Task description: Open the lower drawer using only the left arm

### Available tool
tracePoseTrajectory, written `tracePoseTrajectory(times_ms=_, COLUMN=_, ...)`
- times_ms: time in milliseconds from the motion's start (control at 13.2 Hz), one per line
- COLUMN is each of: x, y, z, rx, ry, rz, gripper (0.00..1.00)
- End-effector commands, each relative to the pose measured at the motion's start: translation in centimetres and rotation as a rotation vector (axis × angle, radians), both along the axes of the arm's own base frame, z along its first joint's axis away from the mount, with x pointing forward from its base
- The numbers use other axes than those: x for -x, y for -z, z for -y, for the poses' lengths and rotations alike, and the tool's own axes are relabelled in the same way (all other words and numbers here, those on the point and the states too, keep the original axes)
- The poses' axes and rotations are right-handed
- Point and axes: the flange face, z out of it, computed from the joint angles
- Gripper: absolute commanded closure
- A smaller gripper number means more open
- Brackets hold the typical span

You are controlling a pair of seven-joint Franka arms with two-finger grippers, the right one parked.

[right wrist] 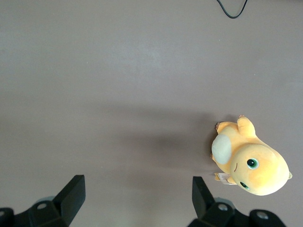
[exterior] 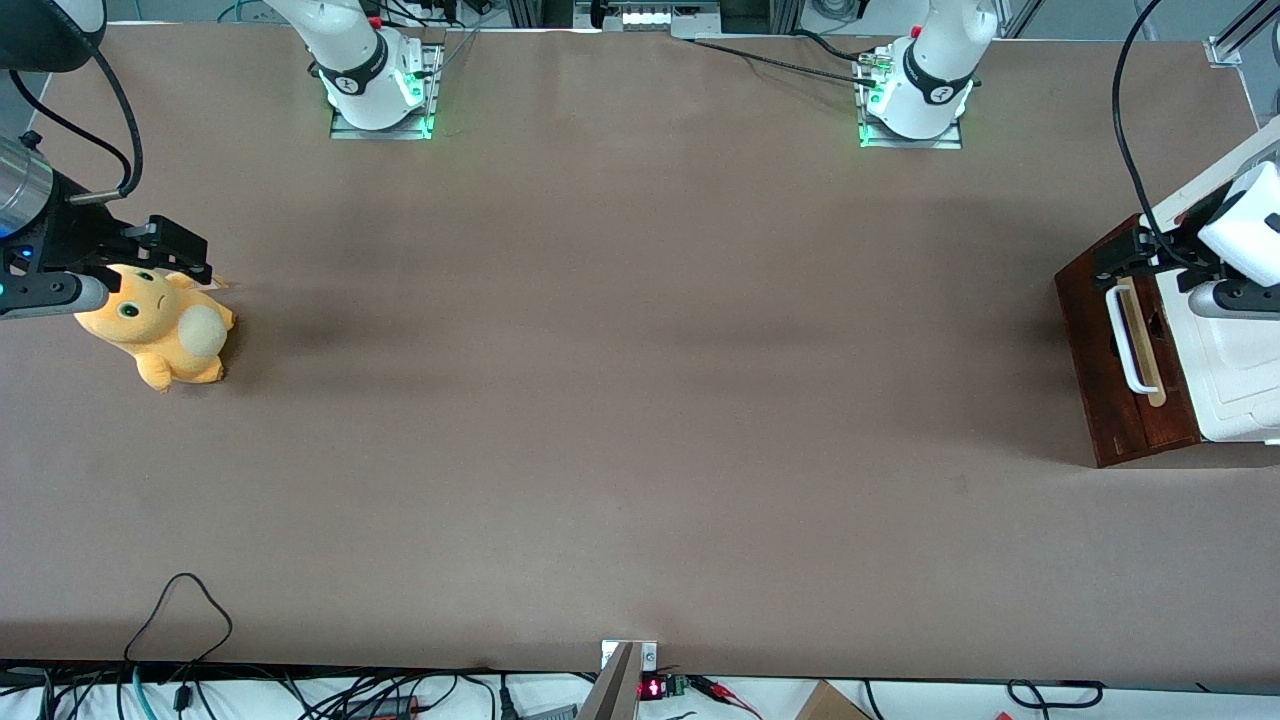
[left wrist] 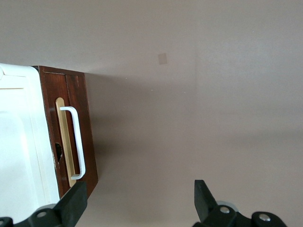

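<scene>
Dark reddish wood front of the lower drawer (exterior: 1120, 370) sits at my working end of the table, under the white cabinet top (exterior: 1235, 370); drawer looks shut, front flush with the cabinet; white bar handle (left wrist: 77, 142) untouched on its pale strip; my gripper (left wrist: 139, 201) hangs above the drawer front, apart from the handle, fingers (left wrist: 75, 201) spread wide, nothing between them; brown table (exterior: 620, 400) below.

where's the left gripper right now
In the front view the gripper hangs open at the working arm's end of the table, just above the lower drawer and near its white handle.
</scene>
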Motion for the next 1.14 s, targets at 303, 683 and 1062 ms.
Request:
tracePoseTrajectory(times_ms=303, x=-0.1, y=-1.5, z=0.7, rx=0.009, ry=0.012, rz=-0.007, gripper=0.0)
tracePoseTrajectory(times_ms=683, x=-0.3, y=-0.1, z=0.7, rx=0.017, ry=0.019, rz=-0.036, gripper=0.0)
tracePoseTrajectory(times_ms=1062, x=-0.8, y=2.8, z=0.2, rx=0.025, ry=0.004, rz=-0.08, gripper=0.01)
